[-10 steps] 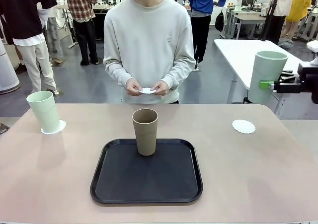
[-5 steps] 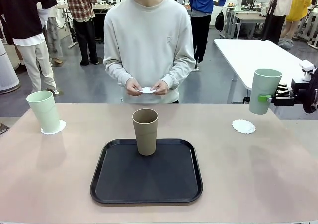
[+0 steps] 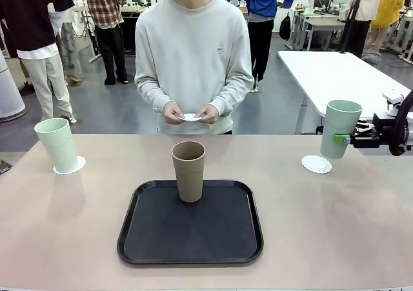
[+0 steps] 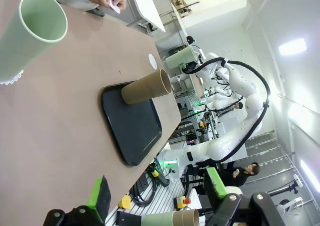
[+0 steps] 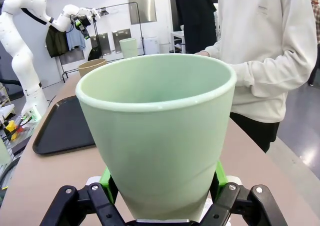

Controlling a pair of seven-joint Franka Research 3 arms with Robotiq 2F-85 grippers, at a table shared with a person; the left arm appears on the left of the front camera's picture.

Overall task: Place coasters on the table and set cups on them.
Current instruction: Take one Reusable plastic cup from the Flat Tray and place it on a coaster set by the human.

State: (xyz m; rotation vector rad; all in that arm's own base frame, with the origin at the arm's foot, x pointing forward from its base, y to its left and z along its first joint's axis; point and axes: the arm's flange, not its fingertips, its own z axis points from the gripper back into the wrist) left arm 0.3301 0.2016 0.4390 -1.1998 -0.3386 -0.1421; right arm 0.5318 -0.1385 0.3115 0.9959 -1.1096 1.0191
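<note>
Mint green cup point(image 3: 340, 126) stands upright between the right pincer's point(image 3: 343, 138) two fingers, which clamp its lower wall from both sides. A scalloped white coaster point(image 3: 315, 164) lies on the beige table point(image 3: 335, 226) just below that pincer, with the cup's base close over the coaster's edge; whether they touch cannot be told. The left pincer point(image 4: 156, 192) has its fingers spread wide around nothing, a second green cup point(image 4: 30, 33) and a tan cup point(image 4: 147, 85) on a black tray point(image 4: 132, 133) well ahead of it.
</note>
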